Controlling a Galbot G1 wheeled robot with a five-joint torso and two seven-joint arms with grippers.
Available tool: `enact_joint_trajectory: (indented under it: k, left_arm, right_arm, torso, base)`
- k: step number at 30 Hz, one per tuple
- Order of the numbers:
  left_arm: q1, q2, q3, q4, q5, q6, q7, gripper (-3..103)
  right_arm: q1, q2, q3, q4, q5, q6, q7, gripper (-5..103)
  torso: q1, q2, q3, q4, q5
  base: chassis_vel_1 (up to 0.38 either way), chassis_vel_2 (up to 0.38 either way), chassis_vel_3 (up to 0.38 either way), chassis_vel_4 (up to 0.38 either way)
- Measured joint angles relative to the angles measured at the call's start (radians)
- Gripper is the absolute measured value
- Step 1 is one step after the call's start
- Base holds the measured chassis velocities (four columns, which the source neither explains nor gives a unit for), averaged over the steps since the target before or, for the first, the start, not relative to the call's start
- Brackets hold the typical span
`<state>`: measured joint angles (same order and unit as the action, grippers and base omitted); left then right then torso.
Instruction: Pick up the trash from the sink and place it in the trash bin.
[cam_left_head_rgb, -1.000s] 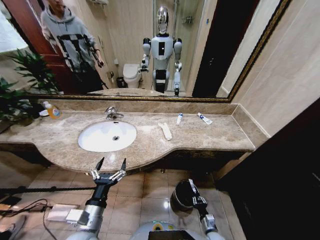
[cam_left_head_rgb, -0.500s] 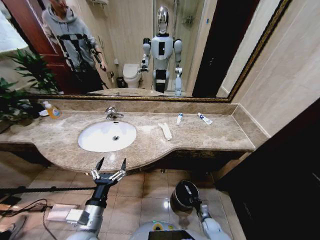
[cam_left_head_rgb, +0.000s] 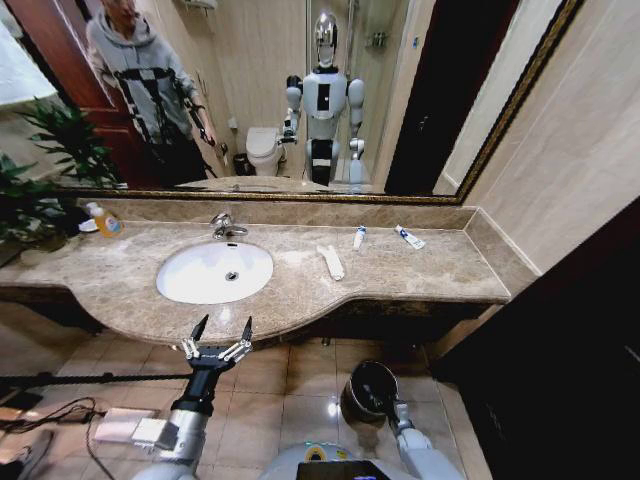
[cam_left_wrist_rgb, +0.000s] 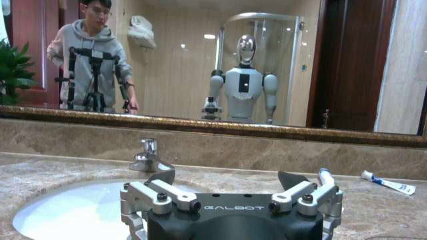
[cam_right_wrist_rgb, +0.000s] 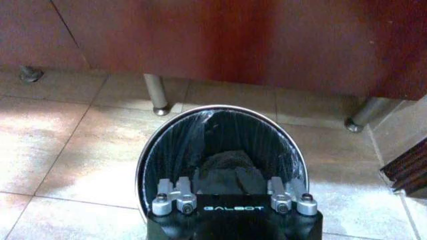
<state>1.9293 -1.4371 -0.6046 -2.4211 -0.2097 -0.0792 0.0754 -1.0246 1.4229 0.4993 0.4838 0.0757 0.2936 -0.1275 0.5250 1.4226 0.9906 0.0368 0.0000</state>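
The white oval sink (cam_left_head_rgb: 190, 285) is set in a beige marble counter. Trash lies on the counter to its right: a long white wrapper (cam_left_head_rgb: 331, 262) and two white tubes (cam_left_head_rgb: 358, 237) (cam_left_head_rgb: 408, 237). One tube (cam_left_wrist_rgb: 388, 182) also shows in the left wrist view. My left gripper (cam_left_head_rgb: 220, 328) (cam_left_wrist_rgb: 227, 177) hangs open and empty in front of the counter edge, below the sink (cam_left_wrist_rgb: 60, 215). The round black trash bin (cam_left_head_rgb: 366, 390) (cam_right_wrist_rgb: 167, 145) stands on the floor under the counter. My right gripper (cam_left_head_rgb: 394, 406) (cam_right_wrist_rgb: 225, 162) sits at the bin's near rim, half open, with nothing seen in it.
A chrome faucet (cam_left_head_rgb: 224, 226) stands behind the basin and a yellow soap bottle (cam_left_head_rgb: 105, 220) at the counter's far left. Cabinet legs (cam_right_wrist_rgb: 157, 95) rise behind the bin. A dark cabinet (cam_left_head_rgb: 560, 360) closes off the right side. Cables (cam_left_head_rgb: 60, 410) lie on the floor at left.
My right arm has moved down to the bin's near rim. The left arm has stayed still.
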Motion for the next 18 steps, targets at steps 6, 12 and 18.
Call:
enact_joint_trajectory:
  k: [6, 12, 18]
  left_arm:
    - [0.000, 0.000, 0.000, 0.000, 0.000, 0.000, 0.000, 100]
    - [0.000, 0.000, 0.000, 0.000, 0.000, 0.000, 0.000, 100]
    - [0.000, 0.000, 0.000, 0.000, 0.000, 0.000, 0.000, 100]
  right_arm:
    - [-0.003, 0.002, 0.002, -0.001, 0.046, -0.015, 0.047, 82]
    - [-0.009, 0.007, 0.002, 0.004, 0.047, -0.001, 0.082, 100]
    - [-0.019, 0.012, 0.004, 0.010, 0.041, 0.012, 0.104, 100]
  torso:
    - [0.000, 0.000, 0.000, 0.0000, 0.0000]
    - [0.000, 0.000, 0.000, 0.0000, 0.0001]
    - [0.000, 0.000, 0.000, 0.0000, 0.0000]
  base:
    - [0.000, 0.000, 0.000, 0.000]
    - [0.000, 0.000, 0.000, 0.000]
    - [0.000, 0.000, 0.000, 0.000]
